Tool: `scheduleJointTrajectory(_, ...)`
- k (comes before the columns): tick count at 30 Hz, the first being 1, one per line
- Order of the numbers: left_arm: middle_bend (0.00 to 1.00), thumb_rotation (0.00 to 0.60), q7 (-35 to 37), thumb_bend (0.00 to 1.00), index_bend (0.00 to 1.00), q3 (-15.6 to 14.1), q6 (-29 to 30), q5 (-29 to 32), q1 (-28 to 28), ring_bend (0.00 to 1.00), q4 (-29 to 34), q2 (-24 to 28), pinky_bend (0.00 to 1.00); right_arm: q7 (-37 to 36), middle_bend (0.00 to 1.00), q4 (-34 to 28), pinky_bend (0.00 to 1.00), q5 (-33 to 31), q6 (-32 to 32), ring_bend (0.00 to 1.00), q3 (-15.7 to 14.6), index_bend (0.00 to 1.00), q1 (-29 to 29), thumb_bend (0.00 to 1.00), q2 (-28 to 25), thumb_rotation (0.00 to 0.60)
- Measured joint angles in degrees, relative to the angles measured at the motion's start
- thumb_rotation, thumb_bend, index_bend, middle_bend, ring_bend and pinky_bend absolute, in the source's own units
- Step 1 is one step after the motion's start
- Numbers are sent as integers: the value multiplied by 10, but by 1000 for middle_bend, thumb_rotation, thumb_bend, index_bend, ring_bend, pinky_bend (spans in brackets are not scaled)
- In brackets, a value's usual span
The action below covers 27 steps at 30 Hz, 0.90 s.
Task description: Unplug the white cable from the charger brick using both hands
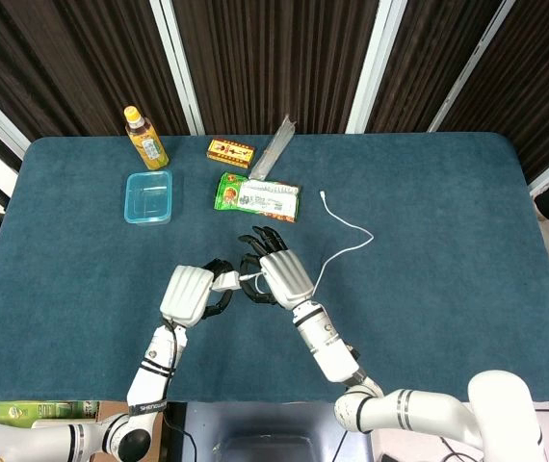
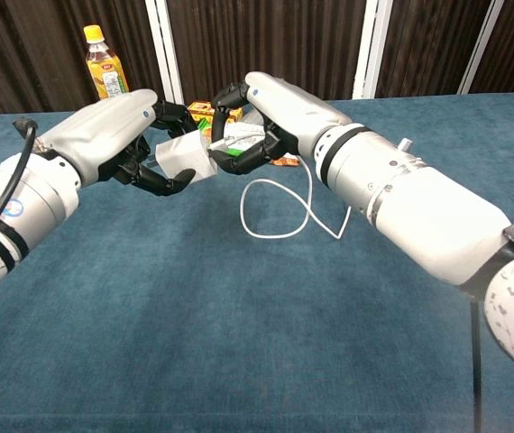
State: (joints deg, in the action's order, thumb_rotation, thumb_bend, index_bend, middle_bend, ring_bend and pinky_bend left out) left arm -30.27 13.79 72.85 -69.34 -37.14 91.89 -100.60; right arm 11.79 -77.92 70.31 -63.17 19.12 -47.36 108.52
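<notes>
The white charger brick (image 2: 183,159) hangs above the table, and my left hand (image 2: 117,135) grips it from the left. My right hand (image 2: 270,113) meets it from the right, fingers pinching the plug end of the white cable (image 2: 275,212) where it joins the brick. The joint itself is visible between my hands. From there the cable drops in a loop onto the blue cloth. In the head view the brick (image 1: 226,281) sits between my left hand (image 1: 190,292) and right hand (image 1: 284,276). The cable (image 1: 352,245) trails right and up to its free end.
A green snack packet (image 1: 258,196) lies just beyond the hands. Further back are a yellow-red box (image 1: 231,151), a clear wrapped stick (image 1: 274,146), a blue plastic container (image 1: 148,196) and a tea bottle (image 1: 145,138). The table's front edge is close behind the forearms.
</notes>
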Motion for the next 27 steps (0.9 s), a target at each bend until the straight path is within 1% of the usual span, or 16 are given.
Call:
scheduleJointTrajectory(10, 788, 600, 1, 671, 740, 1, -2, 0, -2, 1000, -5, 4, 1000, -4, 270, 5, 0, 2, -6, 46, -1, 903, 5, 689, -7, 600)
scheduleJointTrajectory(18, 789, 600, 3, 670, 740, 4, -4, 2, -1, 1000, -10, 20, 1000, -12, 271, 2, 0, -1, -6, 48, -2, 904, 15, 690, -28, 600)
scheduleJointTrajectory(23, 791, 600, 20, 650, 741, 4, -14, 4, 1, 1000, -31, 39, 1000, -8, 271, 4, 0, -10, 2, 50, -12, 905, 28, 690, -55, 600)
scheduleJointTrajectory(27, 792, 600, 44, 624, 737, -3, -34, 18, 7, 1000, -67, 46, 1000, 6, 271, 25, 0, -25, 20, 50, -24, 906, 35, 689, -67, 600)
